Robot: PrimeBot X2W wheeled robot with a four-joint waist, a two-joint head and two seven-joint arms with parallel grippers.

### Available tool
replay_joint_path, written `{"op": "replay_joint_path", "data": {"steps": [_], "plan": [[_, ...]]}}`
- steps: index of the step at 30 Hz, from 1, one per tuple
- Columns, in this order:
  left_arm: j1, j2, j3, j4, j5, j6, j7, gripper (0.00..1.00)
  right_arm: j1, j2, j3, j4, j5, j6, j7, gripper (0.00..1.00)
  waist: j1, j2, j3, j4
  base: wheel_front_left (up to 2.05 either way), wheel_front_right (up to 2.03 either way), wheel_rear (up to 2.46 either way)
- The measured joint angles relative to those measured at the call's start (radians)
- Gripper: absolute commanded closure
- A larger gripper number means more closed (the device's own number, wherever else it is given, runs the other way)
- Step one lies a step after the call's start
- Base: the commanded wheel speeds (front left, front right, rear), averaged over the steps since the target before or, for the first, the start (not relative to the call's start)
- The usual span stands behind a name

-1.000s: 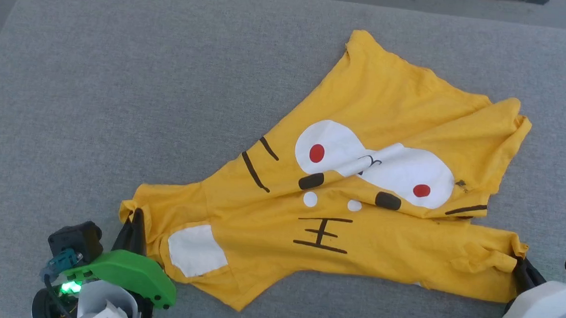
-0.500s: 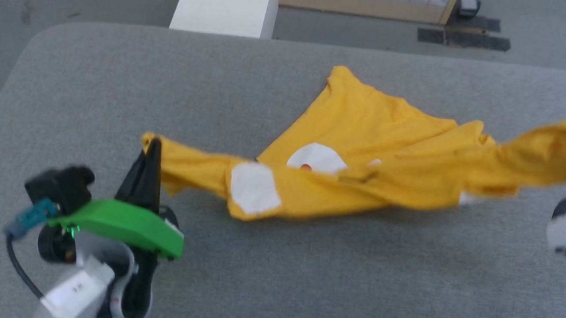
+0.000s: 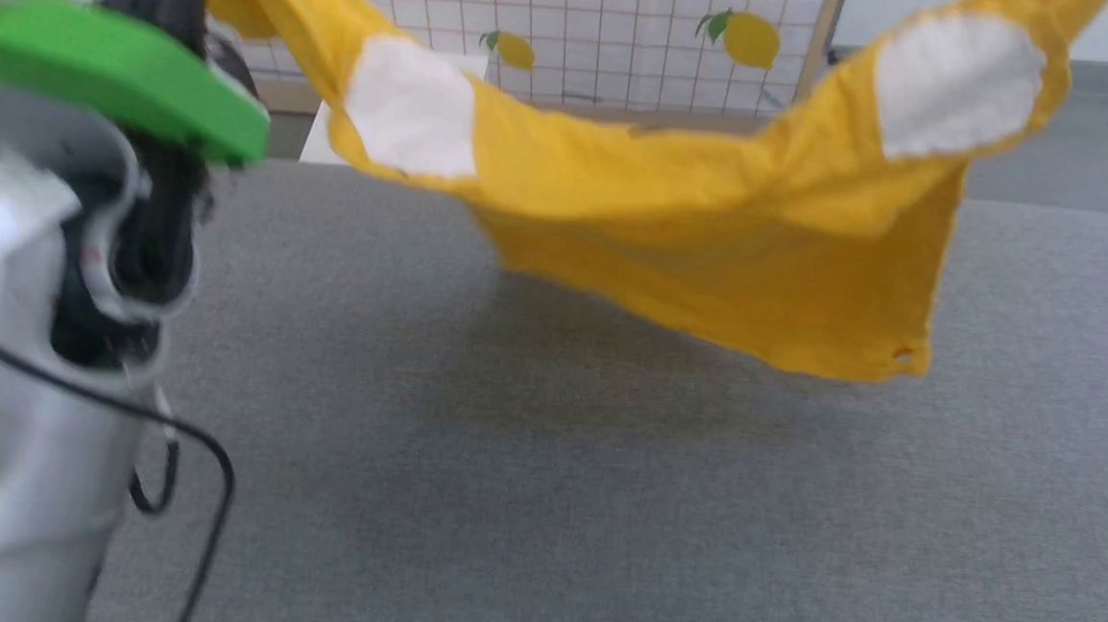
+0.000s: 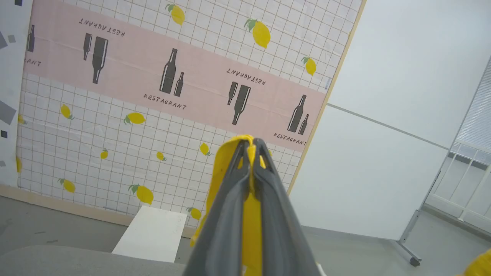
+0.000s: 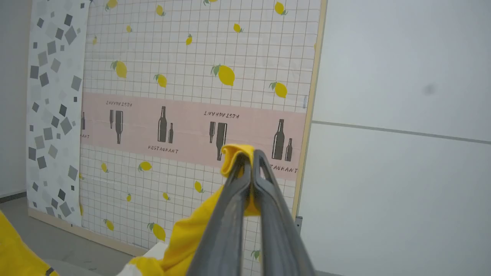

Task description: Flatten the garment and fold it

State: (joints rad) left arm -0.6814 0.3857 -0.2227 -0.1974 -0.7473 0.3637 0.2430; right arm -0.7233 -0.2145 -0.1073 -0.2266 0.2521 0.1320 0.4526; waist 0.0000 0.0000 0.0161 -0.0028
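The garment (image 3: 711,263), a bright yellow cotton T-shirt with white patches, hung stretched across the upper half of the head frame, above the grey fabric-covered table (image 3: 600,506). Our left gripper (image 4: 251,145) pinched a yellow fold at the centre of its wrist frame. Our right gripper (image 5: 250,154) did likewise, its fingers pressed together on cloth.

yellow garment (image 3: 711,253), hanging stretched above table
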Motion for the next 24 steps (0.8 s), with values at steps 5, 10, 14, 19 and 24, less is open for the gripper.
{"op": "replay_joint_path", "data": {"steps": [5,10,14,19,24], "plan": [[-0.175,0.009,0.004,0.09,0.008,0.017,0.071,1.0,-0.143,-0.011,0.038,0.105,-0.001,0.0,0.024,1.0,0.0,0.0,-0.031,-0.03,0.0,0.0,0.0],[-0.27,0.013,-0.008,0.171,0.007,0.048,0.148,1.0,-0.237,-0.007,0.076,0.206,-0.005,0.0,0.068,1.0,0.0,0.0,-0.047,-0.061,0.0,0.0,0.0],[-0.335,0.009,-0.014,0.235,0.005,0.086,0.203,1.0,-0.304,0.011,0.103,0.294,-0.007,0.0,0.111,1.0,0.0,0.0,-0.036,-0.081,0.0,0.0,0.0],[-0.463,-0.016,-0.028,0.311,0.047,0.148,0.199,1.0,-0.425,0.017,0.118,0.403,-0.045,0.0,0.105,1.0,0.0,0.0,0.015,-0.097,0.0,0.0,0.0],[-0.668,-0.039,-0.041,0.407,0.136,0.195,0.117,1.0,-0.601,0.018,0.128,0.521,-0.099,0.0,0.026,1.0,0.0,0.0,0.108,-0.109,0.0,0.0,0.0]]}}
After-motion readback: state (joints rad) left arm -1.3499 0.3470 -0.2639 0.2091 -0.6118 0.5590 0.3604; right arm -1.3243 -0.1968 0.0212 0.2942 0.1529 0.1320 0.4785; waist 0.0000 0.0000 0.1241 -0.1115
